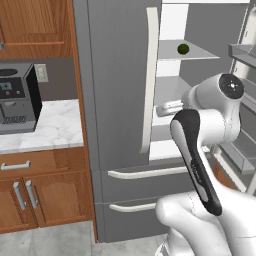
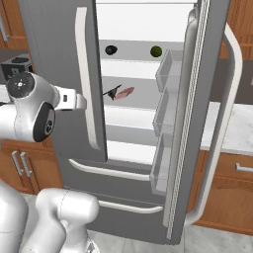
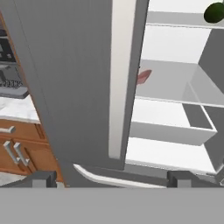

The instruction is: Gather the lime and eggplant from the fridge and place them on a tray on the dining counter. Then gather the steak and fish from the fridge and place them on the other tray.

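Observation:
The fridge (image 1: 115,100) has its left door shut and its right door (image 2: 197,108) swung open. On the upper shelf lie the dark eggplant (image 2: 111,50) and the green lime (image 2: 156,51), also the lime (image 1: 183,48) (image 3: 214,12). One shelf down rest a dark fish (image 2: 112,92) and the pink steak (image 2: 125,92) (image 3: 143,76). My gripper (image 3: 111,179) is open and empty, its fingertips (image 3: 43,178) spread wide. It faces the left door's white handle (image 3: 120,78), short of the shelves. The trays and the dining counter are out of view.
A coffee machine (image 1: 17,97) stands on the marble wall counter (image 1: 55,125) left of the fridge, over wooden cabinets (image 1: 45,195). Door bins (image 2: 165,99) jut from the open door. Two drawers with white handles (image 1: 145,173) sit below the doors.

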